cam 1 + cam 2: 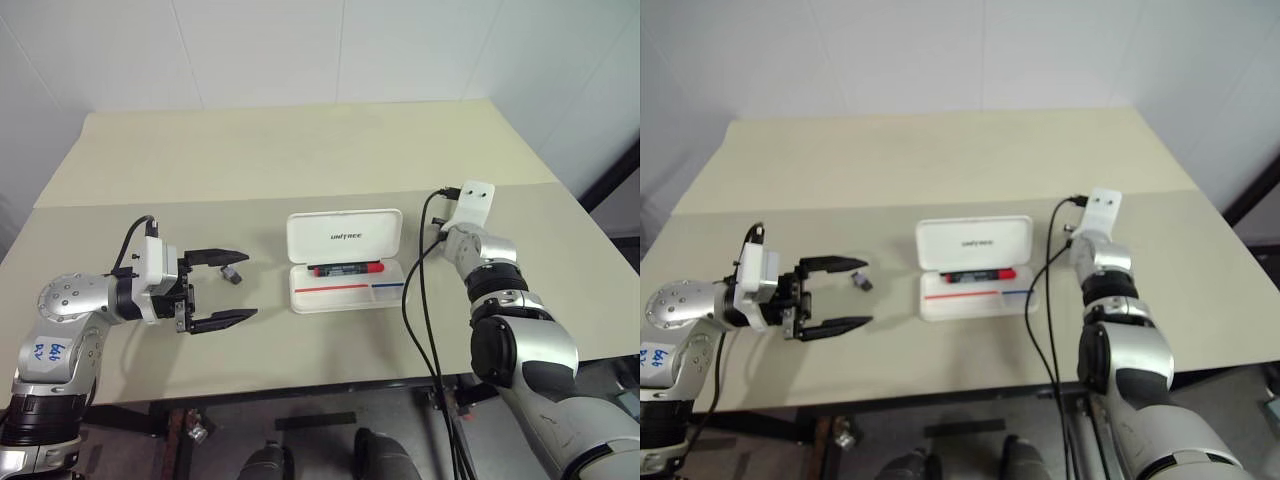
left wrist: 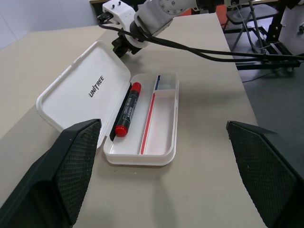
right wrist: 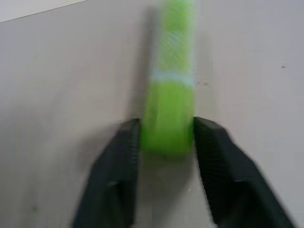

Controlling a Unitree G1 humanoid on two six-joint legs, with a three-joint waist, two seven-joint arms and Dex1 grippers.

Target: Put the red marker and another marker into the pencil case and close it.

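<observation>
So, looks like step two of three: picking up the green highlighter [image 3: 173, 71]. Caught at its near end between the black fingers of the right gripper [image 3: 166, 133], one pad against each side, and lying flat on the tabletop [image 1: 300, 180]. Judging by the right wrist, just off the right end of the pencil case [image 1: 345, 238], about halfway between the front and back edges. Can't swear to a firm pinch, but reads as clamped on it. Got the red marker [image 2: 127, 109] in already: lying lengthwise in the tray [image 2: 161, 114], tucked along the hinge side, just beside the printed red stripe. Nothing else in there as far as can be told. Lid [image 2: 80, 90] thrown open toward the back edge, UNITREE lettering facing up. Case parked around the middle of the tabletop's width, nearer the front edge. Left gripper [image 1: 250, 285] hanging well off to the case's left, toward the left edge, fingers spread wide with nothing between them. Next up, probably: lift the highlighter clear of the tabletop, carry it leftward over the tray, lower it into the free strip on the front side of the red marker, then let go. Needs lining up with the case's long side first, otherwise risks ending up propped on the rim or across the red marker and jamming the lid. After that, just swinging the lid down toward the front edge and pressing it shut, maybe a job for the idle left gripper.
</observation>
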